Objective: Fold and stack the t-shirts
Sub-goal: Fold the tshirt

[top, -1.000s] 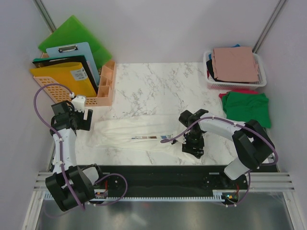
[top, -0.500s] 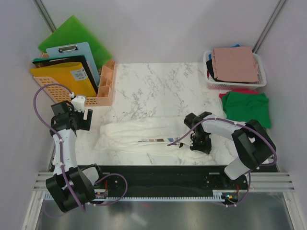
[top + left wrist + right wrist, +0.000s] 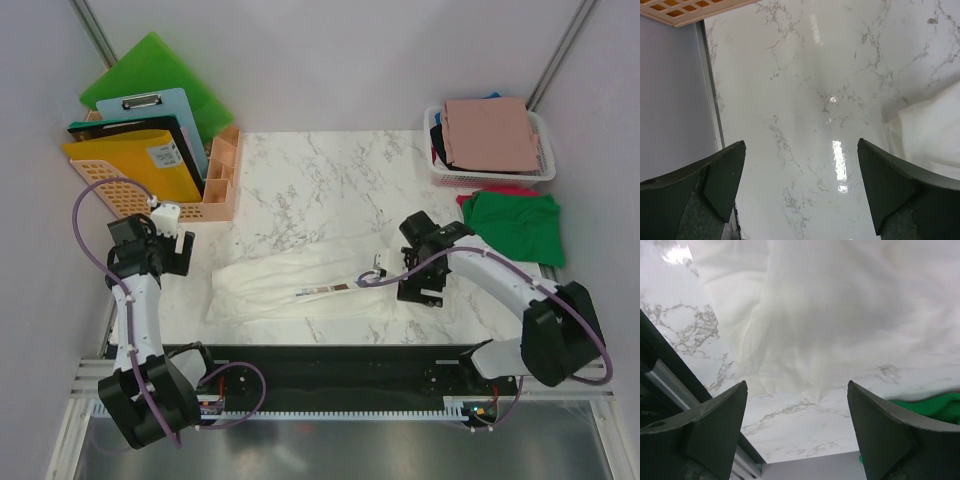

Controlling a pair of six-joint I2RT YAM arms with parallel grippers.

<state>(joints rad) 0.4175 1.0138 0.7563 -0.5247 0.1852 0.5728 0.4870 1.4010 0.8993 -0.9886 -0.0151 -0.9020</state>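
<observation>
On the table (image 3: 320, 170), near edge, top view: we see the cream t-shirt (image 3: 290, 285) lying as a long strip, right gripper (image 3: 420, 288) at its right end, prob. to fold it over. Left wrist: left gripper (image 3: 801, 141) wide, empty, over bare marble beside the shirt. Right wrist: jaws wide, nothing held, just above cloth.

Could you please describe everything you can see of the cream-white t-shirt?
The cream-white t-shirt is soft, wrinkled cloth, folded into a long band lying flat across the near part of the marble table. A small blue-and-brown print shows right of its middle. The open right gripper hovers over its right end, holding nothing.
</observation>
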